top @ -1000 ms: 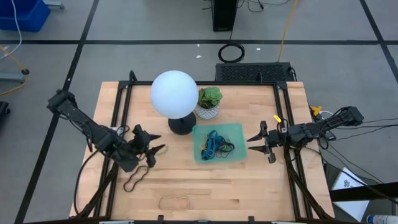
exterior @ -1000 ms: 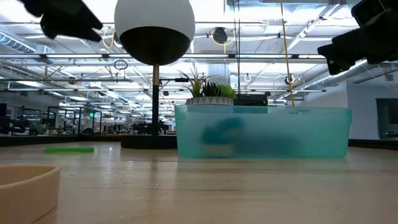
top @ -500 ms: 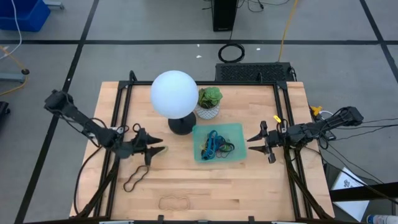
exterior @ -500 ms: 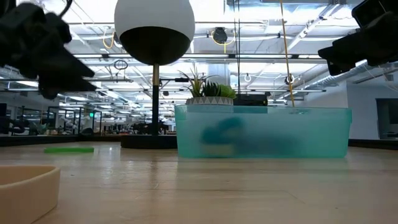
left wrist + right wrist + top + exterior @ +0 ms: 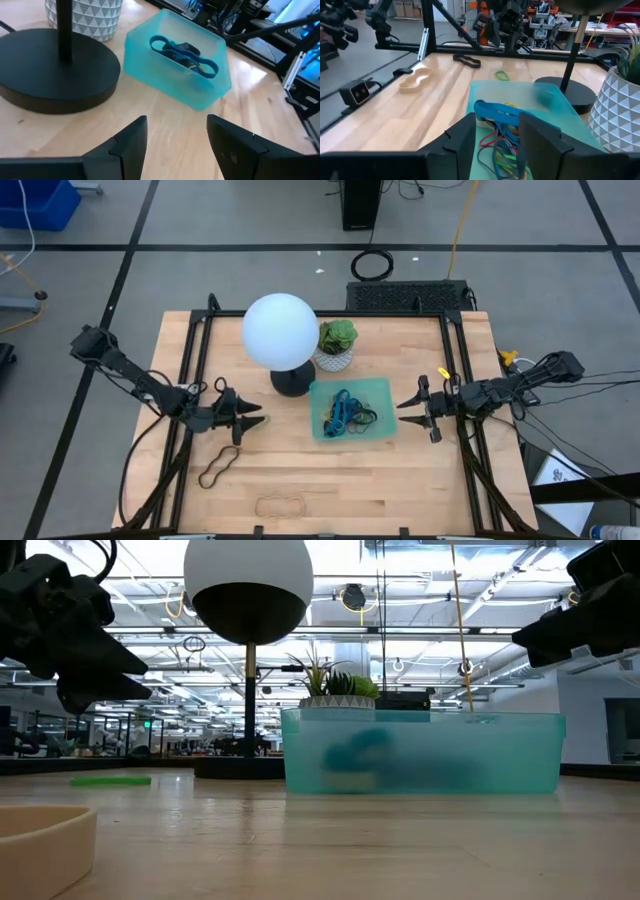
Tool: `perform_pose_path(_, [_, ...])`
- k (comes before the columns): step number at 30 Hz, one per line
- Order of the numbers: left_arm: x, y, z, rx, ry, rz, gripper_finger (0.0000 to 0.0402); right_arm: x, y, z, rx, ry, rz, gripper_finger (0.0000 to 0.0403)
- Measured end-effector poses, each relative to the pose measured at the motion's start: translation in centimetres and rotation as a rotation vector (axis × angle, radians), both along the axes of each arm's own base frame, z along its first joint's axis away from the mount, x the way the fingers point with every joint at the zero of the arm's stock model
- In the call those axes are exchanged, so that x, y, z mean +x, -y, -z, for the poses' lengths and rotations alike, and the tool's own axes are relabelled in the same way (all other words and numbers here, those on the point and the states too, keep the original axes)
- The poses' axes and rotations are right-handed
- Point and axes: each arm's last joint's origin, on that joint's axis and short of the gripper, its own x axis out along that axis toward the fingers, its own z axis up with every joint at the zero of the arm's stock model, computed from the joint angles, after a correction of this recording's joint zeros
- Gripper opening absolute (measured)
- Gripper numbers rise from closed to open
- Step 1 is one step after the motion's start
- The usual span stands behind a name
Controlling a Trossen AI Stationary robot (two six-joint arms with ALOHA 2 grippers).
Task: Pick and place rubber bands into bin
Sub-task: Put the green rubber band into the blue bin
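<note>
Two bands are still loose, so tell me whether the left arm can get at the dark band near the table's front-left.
Probably yes. The left gripper hangs open and empty just behind the dark rubber band, which lies flat on bare wood with nothing between them.

Grey tiled floor with dark seams; blue crate; lit ceiling trusses.

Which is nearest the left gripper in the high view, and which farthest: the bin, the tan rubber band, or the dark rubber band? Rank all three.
From the left gripper:
1. Dark rubber band, just in front of it.
2. Bin, at the table's middle.
3. Tan rubber band, by the front edge; close to the bin's distance.
</note>
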Motion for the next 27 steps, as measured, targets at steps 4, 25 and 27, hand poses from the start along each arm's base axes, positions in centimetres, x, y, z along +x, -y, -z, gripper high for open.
perform_pose_path(4, [0.0,0.0,0.0,-0.028,0.000,0.003,0.0212,0.0,0.1,0.1,-0.005,0.002,0.030,0.0141])
perform_pose_path(25, [2.1,-0.5,0.9,0.079,-0.367,0.071,0.0211,0.0,0.1,0.1,-0.012,0.004,0.050,0.0141])
perform_pose_path(27, [2.4,-0.4,1.2,0.107,-0.395,0.079,0.0211,0.0,0.1,0.1,-0.013,0.004,0.050,0.0141])
